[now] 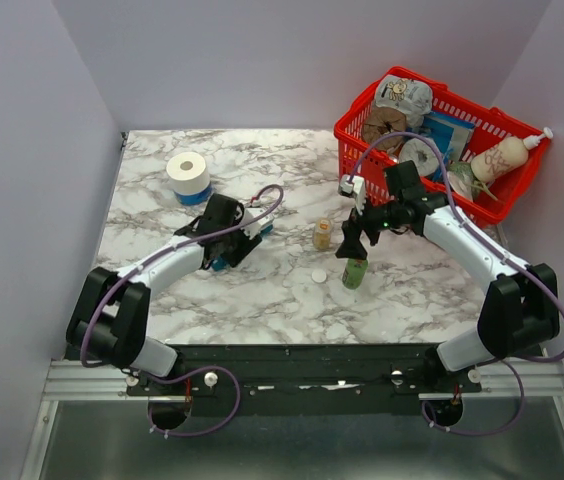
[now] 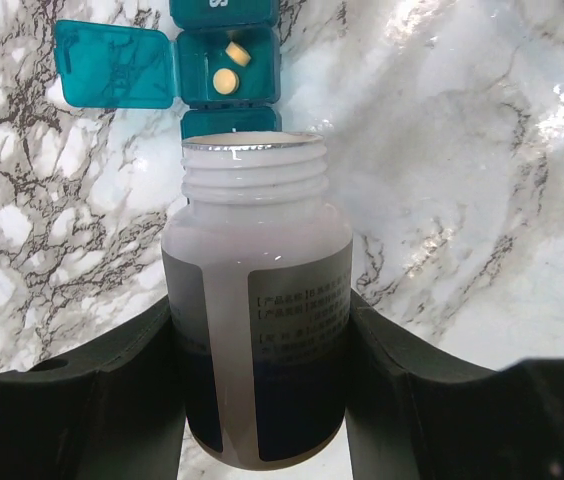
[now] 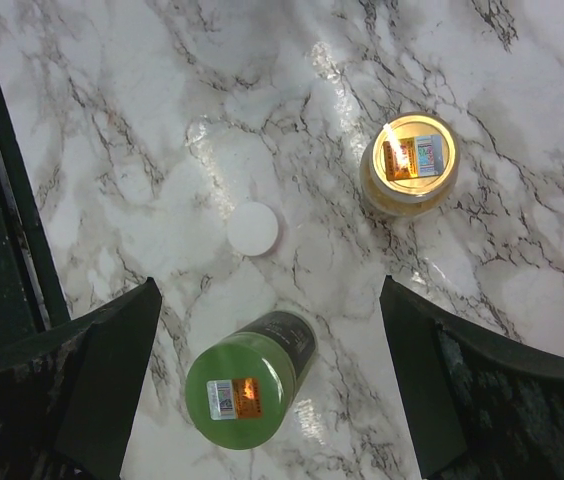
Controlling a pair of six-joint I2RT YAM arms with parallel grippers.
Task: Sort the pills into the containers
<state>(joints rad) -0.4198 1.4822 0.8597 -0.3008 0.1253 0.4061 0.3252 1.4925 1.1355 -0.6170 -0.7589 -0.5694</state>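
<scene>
My left gripper (image 2: 259, 335) is shut on an uncapped white pill bottle (image 2: 255, 230), held with its mouth towards the teal pill organiser (image 2: 228, 62). One compartment stands open with its lid (image 2: 112, 65) flipped left and two yellow pills (image 2: 225, 80) inside. In the top view the left gripper (image 1: 234, 238) hovers over the organiser (image 1: 263, 228). My right gripper (image 3: 270, 292) is open and empty above a green-capped bottle (image 3: 245, 388). An amber bottle (image 3: 411, 165) and a loose white cap (image 3: 253, 228) stand nearby.
A red plastic basket (image 1: 364, 108) full of mixed items stands at the back right. A toilet roll (image 1: 188, 175) stands at the back left. The green-capped bottle (image 1: 355, 272), amber bottle (image 1: 322, 234) and white cap (image 1: 318, 276) sit mid-table.
</scene>
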